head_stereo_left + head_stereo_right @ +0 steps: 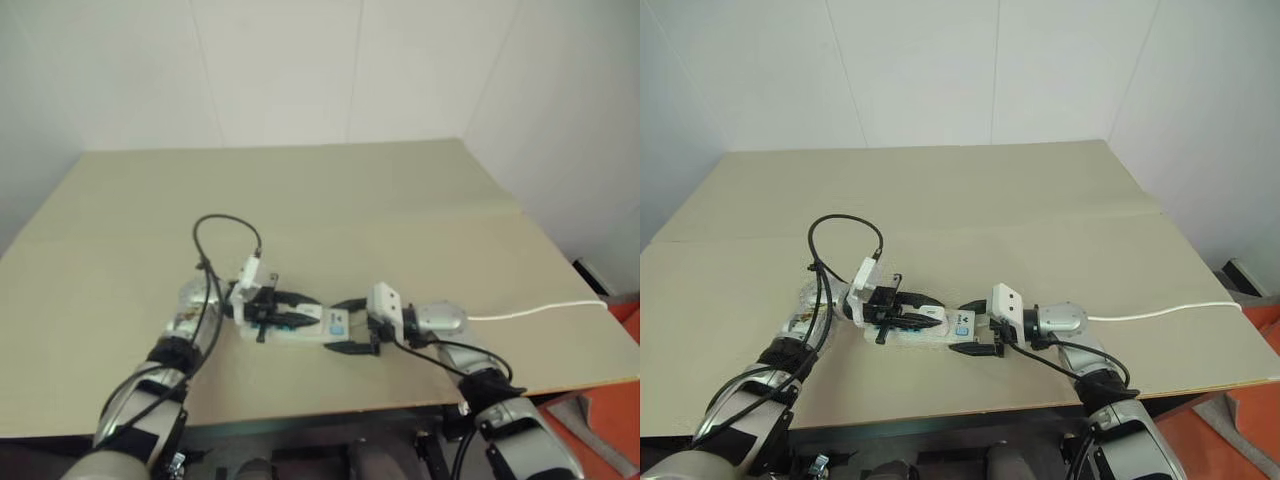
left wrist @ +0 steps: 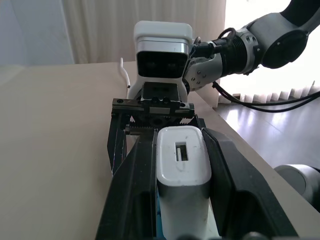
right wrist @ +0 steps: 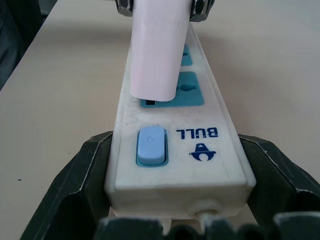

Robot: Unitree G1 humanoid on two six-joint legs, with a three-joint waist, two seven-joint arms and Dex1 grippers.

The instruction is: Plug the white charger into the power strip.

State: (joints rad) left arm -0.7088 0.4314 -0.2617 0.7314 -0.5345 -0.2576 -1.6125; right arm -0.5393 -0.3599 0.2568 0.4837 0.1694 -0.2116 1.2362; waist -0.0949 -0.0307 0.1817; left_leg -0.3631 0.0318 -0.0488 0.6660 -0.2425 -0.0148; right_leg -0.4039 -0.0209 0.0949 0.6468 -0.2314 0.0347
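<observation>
Right wrist view: power strip [image 3: 180, 150] gripped at its switch end by right gripper [image 3: 175, 220]; white charger [image 3: 156, 50], clamped in left gripper [image 2: 172, 165], stands on a blue socket.

Bare test lab: plain beige table [image 1: 330, 190] against blank white walls [image 1: 290, 70].

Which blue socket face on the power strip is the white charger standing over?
The socket face nearest the blue switch. The white charger covers its top, while the next face farther along is only partly hidden.
</observation>
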